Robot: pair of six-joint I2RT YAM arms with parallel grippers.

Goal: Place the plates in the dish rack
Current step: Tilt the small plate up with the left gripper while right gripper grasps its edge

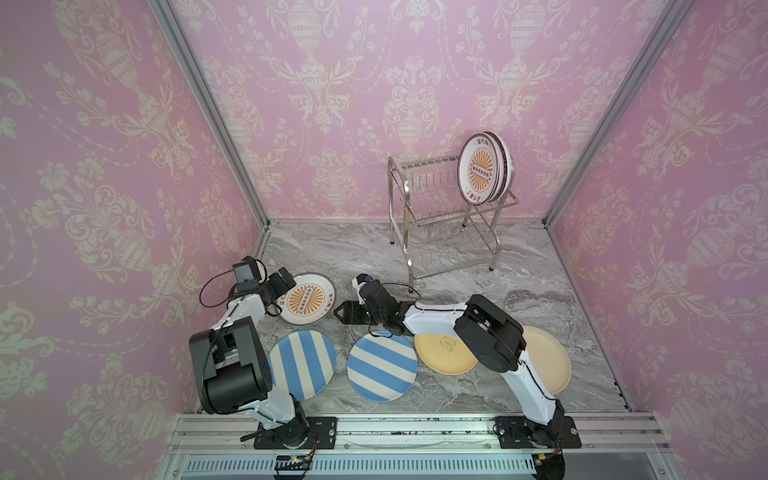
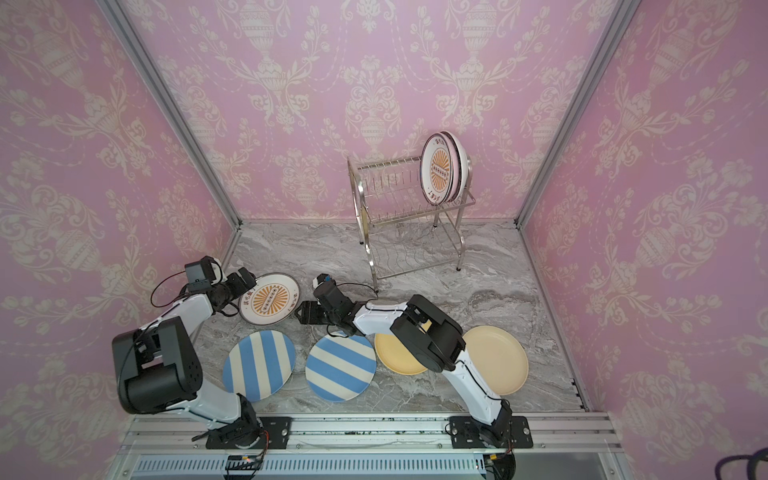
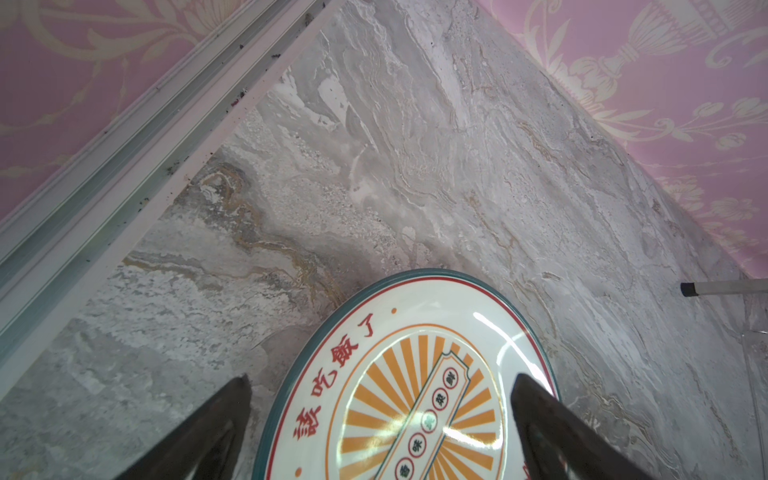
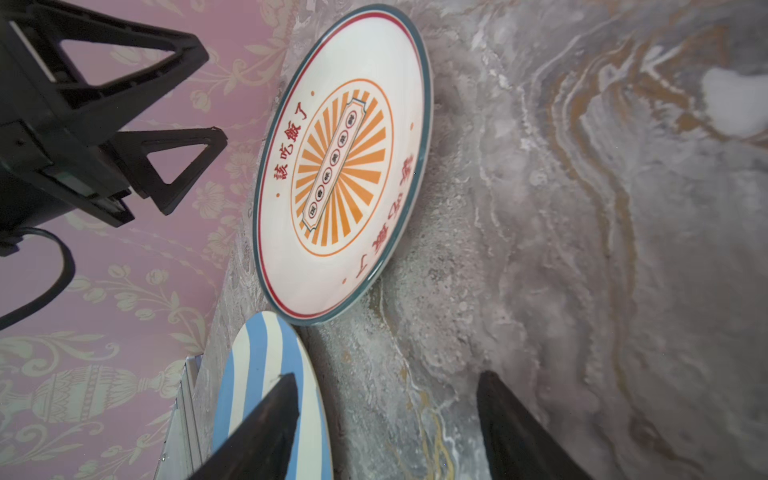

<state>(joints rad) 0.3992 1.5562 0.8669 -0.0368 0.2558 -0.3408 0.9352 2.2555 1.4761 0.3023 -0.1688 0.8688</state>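
Both top views look steeply down from high above the front rail, facing the back wall, far enough to take in the whole counter (image 1: 519, 270). The left wrist camera hangs close over the sunburst plate (image 3: 415, 374), facing the back left corner. The right wrist camera looks low across the counter toward the left wall, sharing that plate.

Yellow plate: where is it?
The yellow plate lies on the table, right of centre in both top views, between a striped plate and the beige plate.
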